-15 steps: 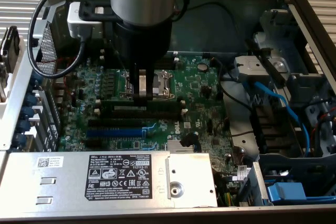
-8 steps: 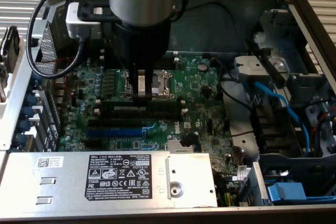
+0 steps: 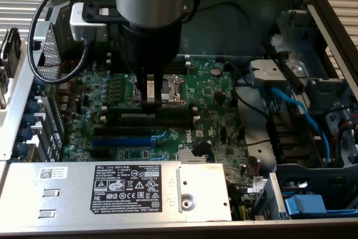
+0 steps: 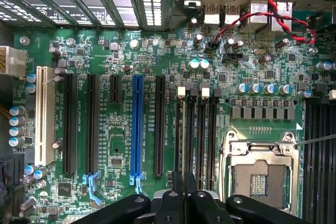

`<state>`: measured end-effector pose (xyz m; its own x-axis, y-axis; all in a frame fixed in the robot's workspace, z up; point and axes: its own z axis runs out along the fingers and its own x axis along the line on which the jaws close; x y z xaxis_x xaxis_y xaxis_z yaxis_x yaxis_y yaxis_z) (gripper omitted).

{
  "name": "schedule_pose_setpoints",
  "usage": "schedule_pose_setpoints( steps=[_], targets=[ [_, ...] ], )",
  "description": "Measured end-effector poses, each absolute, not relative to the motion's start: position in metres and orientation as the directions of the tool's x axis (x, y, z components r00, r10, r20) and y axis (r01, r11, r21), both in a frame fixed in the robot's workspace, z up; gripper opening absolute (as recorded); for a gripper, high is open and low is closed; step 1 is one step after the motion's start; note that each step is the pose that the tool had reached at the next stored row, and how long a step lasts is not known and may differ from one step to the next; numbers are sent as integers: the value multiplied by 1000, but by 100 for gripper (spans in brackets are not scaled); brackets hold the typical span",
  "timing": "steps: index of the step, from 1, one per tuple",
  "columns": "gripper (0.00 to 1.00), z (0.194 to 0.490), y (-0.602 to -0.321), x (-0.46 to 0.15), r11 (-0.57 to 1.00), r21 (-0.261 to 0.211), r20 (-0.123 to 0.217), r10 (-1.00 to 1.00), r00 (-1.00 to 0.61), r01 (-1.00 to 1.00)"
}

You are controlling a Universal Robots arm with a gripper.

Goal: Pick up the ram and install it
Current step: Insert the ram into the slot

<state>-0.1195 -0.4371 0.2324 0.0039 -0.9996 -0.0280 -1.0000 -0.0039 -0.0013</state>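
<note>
Hand (image 4: 183,178) fingers drawn close together, clamped on the ram (image 3: 171,109), which stands upright over the nearer black memory slots (image 4: 202,135), near the processor socket (image 4: 261,174).

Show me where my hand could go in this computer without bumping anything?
Best spot: the flat metal cover nearest the camera, either side of its black label. The grey metal panel beyond the board also looks bare. Crowded: the board under the gripper, and the exterior view's right, with blue cables.
</note>
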Motion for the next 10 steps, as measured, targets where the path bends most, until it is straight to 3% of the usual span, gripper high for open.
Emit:
schedule_pose_setpoints(
  steps=[10],
  targets=[
    [12,231,-437,-119,-4,-5,-28,-1000,5,-1000]
  ],
)
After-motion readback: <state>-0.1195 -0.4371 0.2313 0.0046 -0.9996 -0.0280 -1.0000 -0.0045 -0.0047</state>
